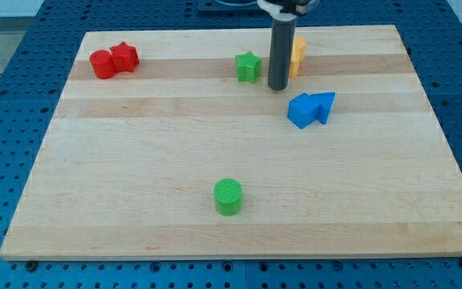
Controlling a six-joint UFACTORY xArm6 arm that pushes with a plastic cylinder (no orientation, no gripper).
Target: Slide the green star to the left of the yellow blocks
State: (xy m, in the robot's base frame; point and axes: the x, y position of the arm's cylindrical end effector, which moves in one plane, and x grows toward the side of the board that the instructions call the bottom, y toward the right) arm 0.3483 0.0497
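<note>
A green star (249,67) lies near the view's top centre of the wooden board (135,201). The yellow blocks (297,54) sit just to its right, mostly hidden behind my dark rod, so their shapes cannot be made out. My tip (277,87) rests on the board between the star and the yellow blocks, a short gap to the star's right and slightly below it, not touching the star.
Two red blocks (113,60) touch each other at the view's top left. A blue cube (301,111) and a blue triangular block (325,104) sit together right of centre, just below my tip. A green cylinder (228,197) stands at the bottom centre.
</note>
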